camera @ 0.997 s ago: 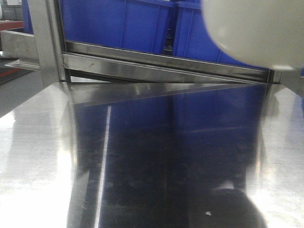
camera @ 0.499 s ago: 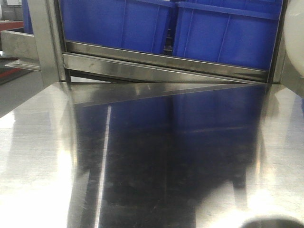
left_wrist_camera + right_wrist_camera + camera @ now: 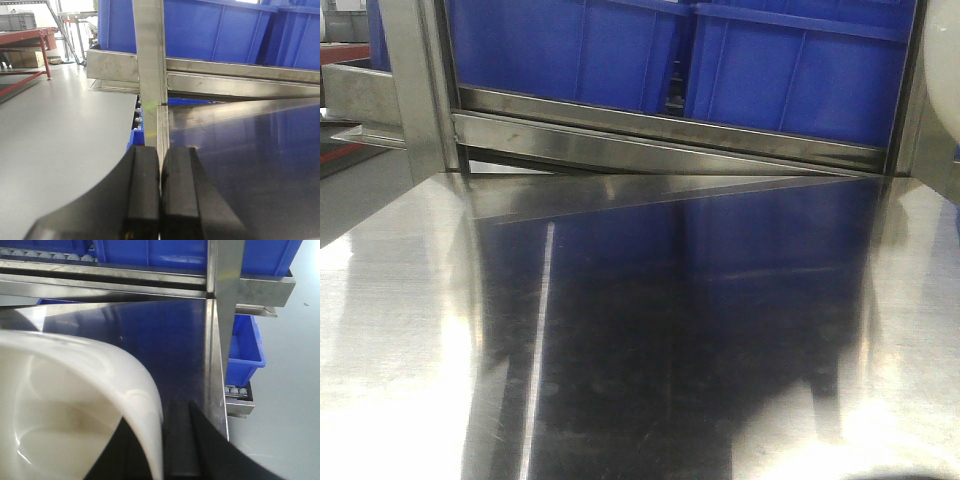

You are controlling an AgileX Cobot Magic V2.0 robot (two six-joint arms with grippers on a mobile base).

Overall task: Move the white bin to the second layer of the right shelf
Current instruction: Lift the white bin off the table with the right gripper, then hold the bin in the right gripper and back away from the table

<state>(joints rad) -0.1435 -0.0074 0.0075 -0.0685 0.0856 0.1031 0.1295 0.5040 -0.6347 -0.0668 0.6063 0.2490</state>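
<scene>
Over the tabletop, the right end effector grips the white bin.

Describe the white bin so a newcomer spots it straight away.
Find the shiny steel tabletop fronting the rack of blue crates. Over its right side, the right tool grips the white bin by its wall: glossy, cream, round-cornered, unlike the boxy blue crates.

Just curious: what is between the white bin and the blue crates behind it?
In the right wrist view, only bare shiny tabletop and the rack's steel rail lie between the white bin and the blue crates; nothing else stands there.
</scene>
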